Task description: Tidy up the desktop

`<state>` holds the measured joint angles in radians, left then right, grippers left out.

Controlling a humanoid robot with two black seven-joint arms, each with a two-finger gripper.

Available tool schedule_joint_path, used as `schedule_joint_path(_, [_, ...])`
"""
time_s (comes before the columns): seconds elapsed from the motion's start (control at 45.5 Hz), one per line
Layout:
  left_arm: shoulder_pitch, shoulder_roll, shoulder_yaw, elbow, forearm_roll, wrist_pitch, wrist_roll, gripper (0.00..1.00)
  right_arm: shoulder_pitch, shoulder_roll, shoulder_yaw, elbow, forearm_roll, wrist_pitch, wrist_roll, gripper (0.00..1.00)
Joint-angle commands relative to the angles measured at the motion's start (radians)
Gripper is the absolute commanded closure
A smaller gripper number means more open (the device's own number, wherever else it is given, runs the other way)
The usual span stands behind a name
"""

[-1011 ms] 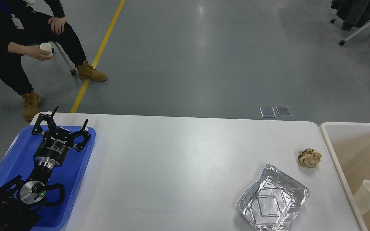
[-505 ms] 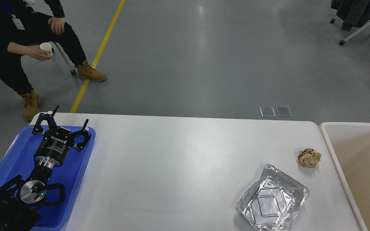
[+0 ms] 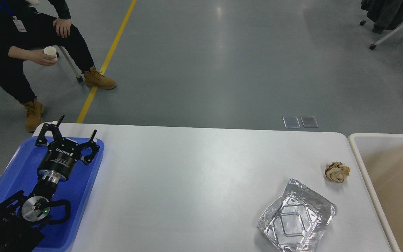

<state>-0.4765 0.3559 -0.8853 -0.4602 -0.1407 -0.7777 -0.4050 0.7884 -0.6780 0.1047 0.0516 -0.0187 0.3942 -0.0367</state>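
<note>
One white surface (image 3: pixel 194 182) fills the lower part of the head view, its far edge running left to right. One cream bin (image 3: pixel 390 175) stands against its right edge, and one blue tray (image 3: pixel 86 182) lies over its left edge near the far left corner. One black left arm reaches over the tray; its tool (image 3: pixel 76 130) has both fingers spread wide, pinching nothing. One crumpled foil tray (image 3: pixel 296 220) sits near the front right corner. One brown paper ball (image 3: pixel 337 172) lies beyond it, near the right edge, the two apart.
</note>
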Motion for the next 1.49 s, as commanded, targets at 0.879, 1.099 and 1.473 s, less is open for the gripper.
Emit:
schedule_joint_path(0.879, [-0.001,0.000,0.003,0.000,0.001,0.000,0.000,0.01,1.170,-0.310,-0.727,1.025,-0.583,0.075,-0.049,0.00])
schedule_joint_path(1.099, [-0.001,0.000,0.005,0.000,0.001,0.000,0.000,0.01,1.466,-0.040,-1.121,1.111,-0.563,0.074,-0.037,0.00])
schedule_joint_path(1.473, [-0.001,0.000,0.003,0.000,0.001,0.000,0.000,0.01,1.712,0.267,-1.290,1.390,-0.431,0.221,0.018,0.00])
